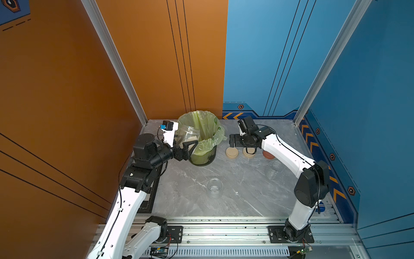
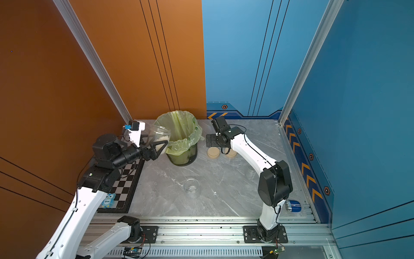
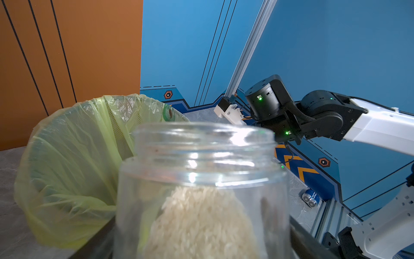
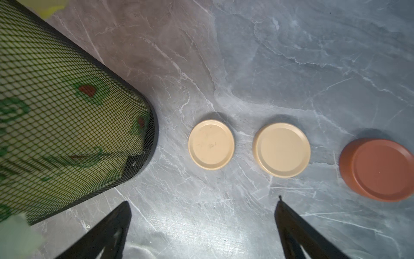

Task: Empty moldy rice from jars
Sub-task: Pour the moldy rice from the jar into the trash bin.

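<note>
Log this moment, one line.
left claw: gripping rice jar by bin | right claw: open over lids | two jars empty

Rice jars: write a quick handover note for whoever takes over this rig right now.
Left gripper: shut on the third jar, lid off, rice inside, held tilted beside the bin, not yet poured.
Right gripper: open, empty, above the three lids lying next to the bin.
Done: two jars sit on the table, looking empty.
Left: pass this jar to the right gripper, then let go.
</note>
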Robot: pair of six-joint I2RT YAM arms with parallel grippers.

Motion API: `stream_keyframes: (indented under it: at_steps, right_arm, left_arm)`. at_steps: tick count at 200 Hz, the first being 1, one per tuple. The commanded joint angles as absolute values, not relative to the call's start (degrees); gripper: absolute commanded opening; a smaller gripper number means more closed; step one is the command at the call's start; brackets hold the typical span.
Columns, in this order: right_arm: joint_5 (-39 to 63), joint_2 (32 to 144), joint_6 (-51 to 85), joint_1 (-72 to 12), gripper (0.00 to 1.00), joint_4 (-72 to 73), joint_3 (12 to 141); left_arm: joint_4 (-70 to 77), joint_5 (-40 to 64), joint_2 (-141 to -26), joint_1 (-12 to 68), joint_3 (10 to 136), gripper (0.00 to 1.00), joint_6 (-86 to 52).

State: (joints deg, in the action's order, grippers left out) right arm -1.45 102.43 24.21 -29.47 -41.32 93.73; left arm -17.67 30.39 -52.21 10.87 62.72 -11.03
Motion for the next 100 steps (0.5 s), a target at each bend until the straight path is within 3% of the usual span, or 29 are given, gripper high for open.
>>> stream_keyframes:
  at_steps: [1,100]
  right_arm:
    - [0.45,100.65,24.08,-29.88,1.0,-44.51,96.77]
    - [13.32,98.49,25.34,-31.9,1.0,-45.96,107.66]
  left_arm:
    - [-13.99,30.87,-50.92,10.24,64.34,0.0,-11.51]
    - [-14.32,31.24,-51.07,9.98,64.9,0.0,-11.6]
